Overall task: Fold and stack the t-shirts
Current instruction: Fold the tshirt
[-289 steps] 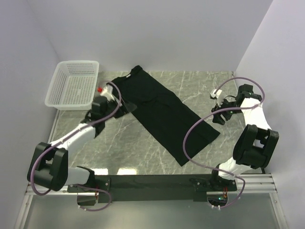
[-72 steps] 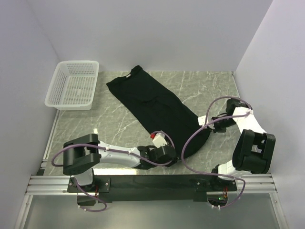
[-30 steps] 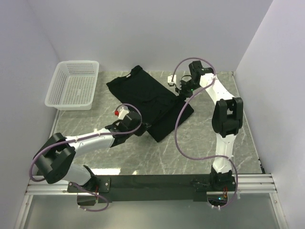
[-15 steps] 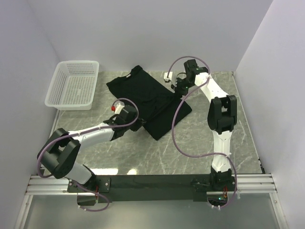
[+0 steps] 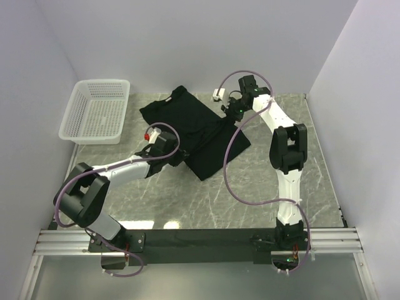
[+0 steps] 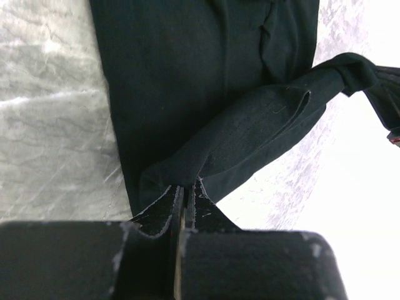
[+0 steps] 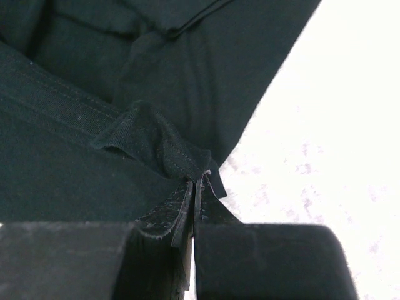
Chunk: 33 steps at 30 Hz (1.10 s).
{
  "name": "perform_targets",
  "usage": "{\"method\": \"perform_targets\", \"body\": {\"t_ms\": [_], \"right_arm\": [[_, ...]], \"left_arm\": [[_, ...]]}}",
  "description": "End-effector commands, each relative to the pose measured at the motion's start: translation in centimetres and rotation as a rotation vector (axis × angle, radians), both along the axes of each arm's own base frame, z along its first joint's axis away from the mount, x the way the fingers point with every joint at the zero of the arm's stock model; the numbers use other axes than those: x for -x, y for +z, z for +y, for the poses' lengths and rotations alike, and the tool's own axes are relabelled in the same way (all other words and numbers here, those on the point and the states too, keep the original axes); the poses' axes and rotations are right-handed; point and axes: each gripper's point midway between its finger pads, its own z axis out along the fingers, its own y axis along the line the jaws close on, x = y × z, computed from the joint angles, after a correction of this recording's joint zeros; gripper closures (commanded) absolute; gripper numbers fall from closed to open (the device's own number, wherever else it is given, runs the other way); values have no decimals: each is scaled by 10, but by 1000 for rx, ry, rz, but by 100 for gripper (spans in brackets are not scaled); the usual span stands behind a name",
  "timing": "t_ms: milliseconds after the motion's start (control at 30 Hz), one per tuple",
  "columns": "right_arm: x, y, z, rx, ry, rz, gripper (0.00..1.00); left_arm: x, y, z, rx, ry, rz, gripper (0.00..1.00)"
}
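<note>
Where pinched, t-shirt (image 5: 199,125) edge partly hidden.

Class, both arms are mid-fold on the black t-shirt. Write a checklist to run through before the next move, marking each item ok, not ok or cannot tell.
1. Left gripper shut on the edge of the black t-shirt: ok.
2. Right gripper shut on a bunched bit of hem: ok.
3. Cloth between the two grips smooth: not ok; it sags and creases in the left wrist view.
4. Collar end lying on the table: ok, it looks flat.
5. White mesh basket apart from the shirt: ok.
6. Logo facing in or out: cannot tell; no logo shows.
</note>
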Motion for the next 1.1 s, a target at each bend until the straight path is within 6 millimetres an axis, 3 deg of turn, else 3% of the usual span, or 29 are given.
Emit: {"method": "perform_targets", "body": {"t_ms": [0,133,300,667,767,800,833,867,900,967,1067], "right_arm": [[-27,15,14,-39,-32,-80,100],[-37,20,22,-50,-47,-104,100],[-45,11,27,-42,-66,-109,100],[-59,11,26,-48,-113,-136,99],[-66,19,31,-103,-189,-135,68],[-69,24,33,-122,-203,-140,40],[-70,29,35,-139,-220,-140,32],[-72,34,36,-157,-239,-142,31],[-78,47,36,-191,-281,-159,29],[-86,67,37,-248,-348,-188,28],[-94,89,33,-308,-407,-222,28]], "left_arm": [[-14,17,1,2,-4,-46,100],[-19,19,7,-2,9,-53,100],[-29,16,12,-9,9,-52,100],[-41,6,13,-14,-7,-38,100],[-49,9,19,-18,1,-46,99],[-50,12,20,-15,1,-52,96],[-52,15,21,-16,1,-64,91],[-54,26,23,-9,8,-91,73],[-56,31,27,-17,25,-102,64],[-57,50,30,-20,31,-153,49],[-59,74,41,-52,52,-215,38]]}}
